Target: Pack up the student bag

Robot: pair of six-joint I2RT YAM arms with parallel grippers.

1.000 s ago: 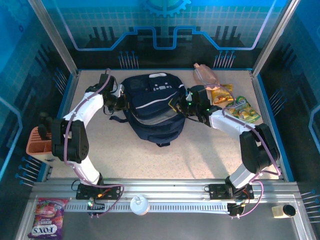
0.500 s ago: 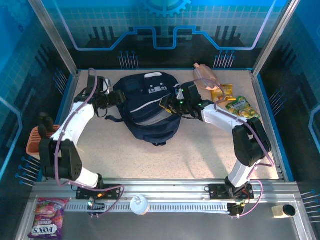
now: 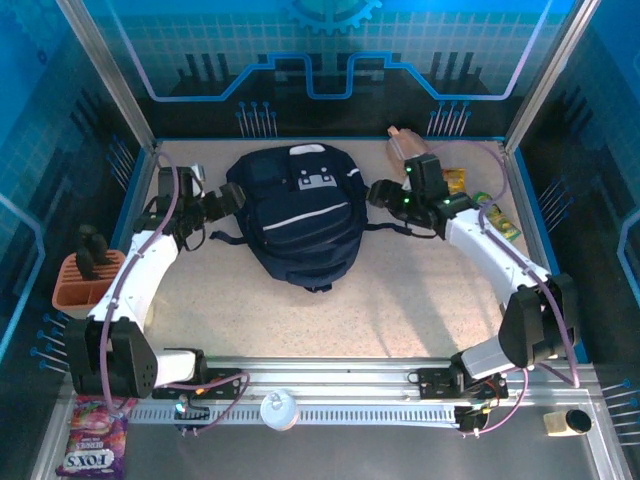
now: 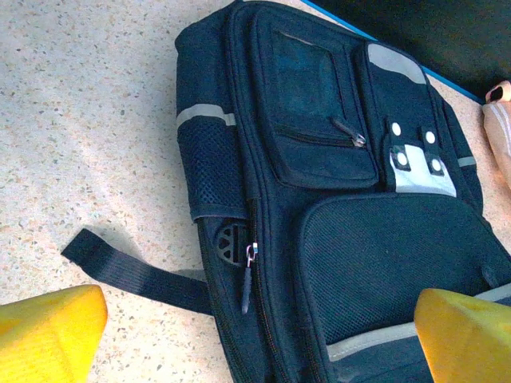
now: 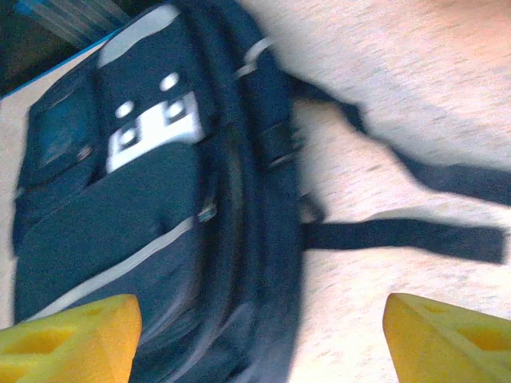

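Table (image 3: pixel 420 300): speckled beige, hard, flat.

Student bag (image 3: pixel 300 220): lies flat at back centre, front face up, between the two arms. Dark navy woven fabric, mesh pockets, grey-white stripes, rounded outline. Front pocket zips look shut; cannot tell what is inside.

Black webbing straps (image 4: pixel 136 275) trail on the table.

Snack packets (image 3: pixel 500 222), glossy foil, lie outside the bag by the right arm, so packing is probably unfinished.

Left gripper (image 3: pixel 224 203) and right gripper (image 3: pixel 383 193): yellow fingers (image 4: pixel 48 331) spread wide, holding nothing, near the bag's sides.

Small dark zip pull (image 4: pixel 249 275) on the side seam.
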